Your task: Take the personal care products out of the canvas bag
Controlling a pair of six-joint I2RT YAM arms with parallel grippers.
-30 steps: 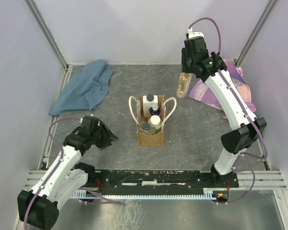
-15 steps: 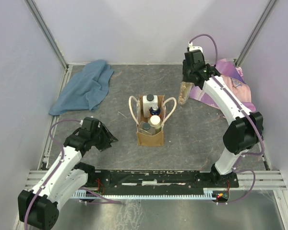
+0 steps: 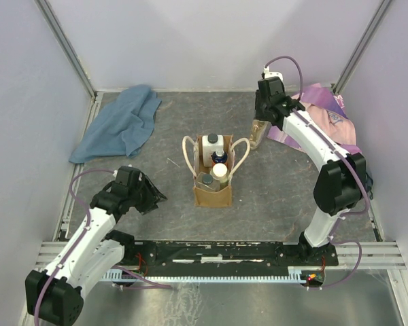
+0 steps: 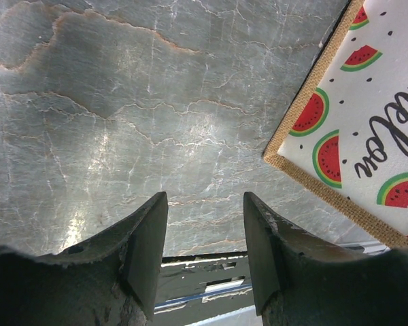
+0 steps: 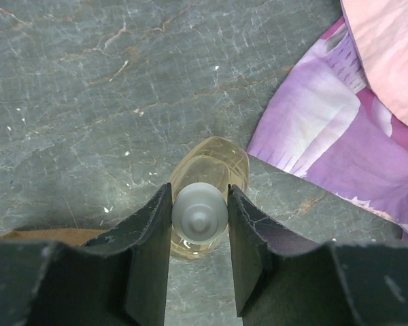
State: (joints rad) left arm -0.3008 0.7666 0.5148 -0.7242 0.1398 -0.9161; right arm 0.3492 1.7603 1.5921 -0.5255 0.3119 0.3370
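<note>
The right tool [image 5: 199, 202] is clenched on the pale grey cap [image 5: 199, 219] of a translucent yellowish bottle [image 5: 214, 155], one finger on each side of the cap. The bottle hangs or stands upright beneath it; whether its base touches the surface [image 3: 156, 129] cannot be told. It sits toward the far-right corner, just beside the edge of the pink-purple cloth [image 3: 330, 119] that lies bunched in that corner. The left tool [image 4: 204, 204] is released, its fingers spread with nothing between them, low over bare surface toward the near-left corner. The canvas bag [image 3: 213, 193] is just to its right, showing a watermelon-print face in the left wrist view. The bag stands upright in the middle of the surface, its cream handles [image 3: 188, 153] looped out to either side. Inside it are a white rectangular bottle with dark cap [image 3: 214, 144], a cream-capped bottle [image 3: 219, 170] and a dark-lidded jar [image 3: 205, 180]. A blue cloth [image 3: 122, 125] lies crumpled at the far-left corner, well apart from the bag.
</note>
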